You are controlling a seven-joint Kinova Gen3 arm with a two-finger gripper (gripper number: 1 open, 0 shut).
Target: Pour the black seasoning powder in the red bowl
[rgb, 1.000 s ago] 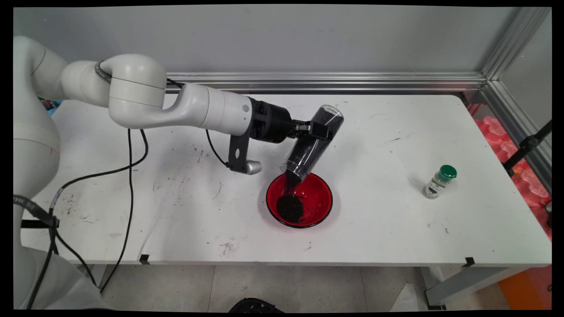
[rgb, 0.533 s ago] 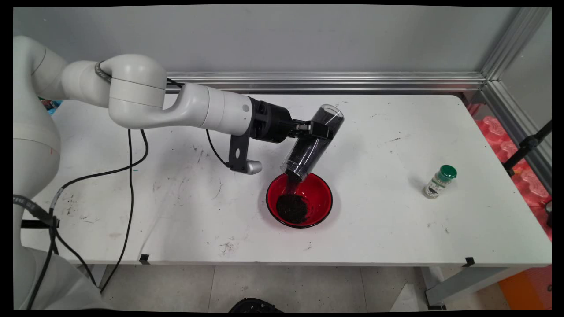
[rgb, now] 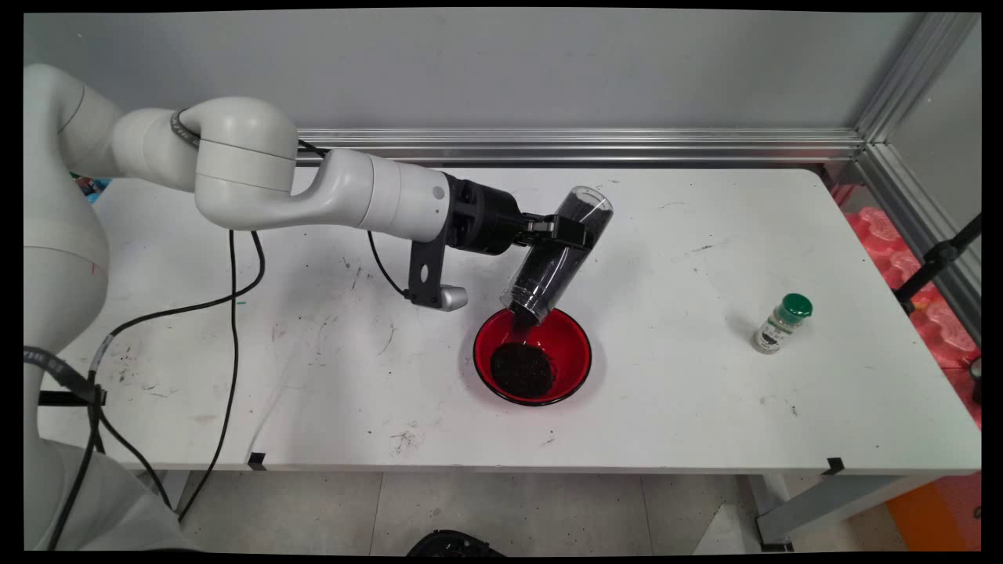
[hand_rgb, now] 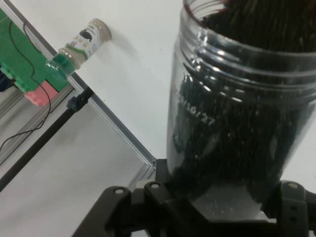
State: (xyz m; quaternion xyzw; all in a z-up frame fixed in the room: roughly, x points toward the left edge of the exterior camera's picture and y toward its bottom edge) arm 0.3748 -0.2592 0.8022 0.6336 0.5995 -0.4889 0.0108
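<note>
My gripper (rgb: 566, 233) is shut on a clear plastic jar (rgb: 558, 254) filled with dark granules. The jar is tipped mouth-down to the lower left, its open mouth just above the far rim of a red bowl (rgb: 570, 348). Dark granules stream from the mouth into a black heap (rgb: 523, 370) in the bowl. In the hand view the jar (hand_rgb: 237, 108) fills the right side, its threaded mouth at the top, held between the black fingers (hand_rgb: 291, 197) at the bottom.
A small spice bottle with a green cap (rgb: 780, 323) stands on the white table (rgb: 705, 407) at the right; it shows in the hand view too (hand_rgb: 81, 42). Black cables (rgb: 231, 313) hang at the left. An aluminium rail (rgb: 580, 145) runs along the back.
The heap of granules in the bowl has grown a little and spread. The jar and arm have stayed in place.
</note>
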